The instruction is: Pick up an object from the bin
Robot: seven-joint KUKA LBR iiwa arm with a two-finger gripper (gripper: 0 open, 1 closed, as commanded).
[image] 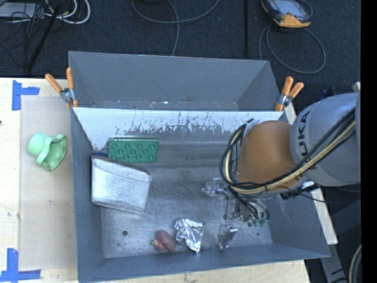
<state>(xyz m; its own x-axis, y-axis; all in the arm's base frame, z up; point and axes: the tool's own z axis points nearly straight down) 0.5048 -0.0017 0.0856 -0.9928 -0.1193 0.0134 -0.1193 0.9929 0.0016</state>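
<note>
We are seeing the gripper [227, 236] just right of the crumpled foil [188, 234], a reddish lump [164, 241] lying left of the foil; we cannot tell the claw's opening

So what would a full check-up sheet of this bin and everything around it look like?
Surface: grey metal bin, floor scuffed, back slope streaked.
Job's things: flat green studded block at back left; grey-white folded thing just in front of it; crumpled foil near the front wall, small reddish-brown thing at its left.
Clutter: nothing seen beyond those four.
Grippers: tool low in the bin, just right of the foil; open or shut cannot be told.
Cables: black loops hang round the orange wrist cover.
Surroundings: pale green thing outside, left of the bin; floor cables and a yellow-edged device behind it.
</note>
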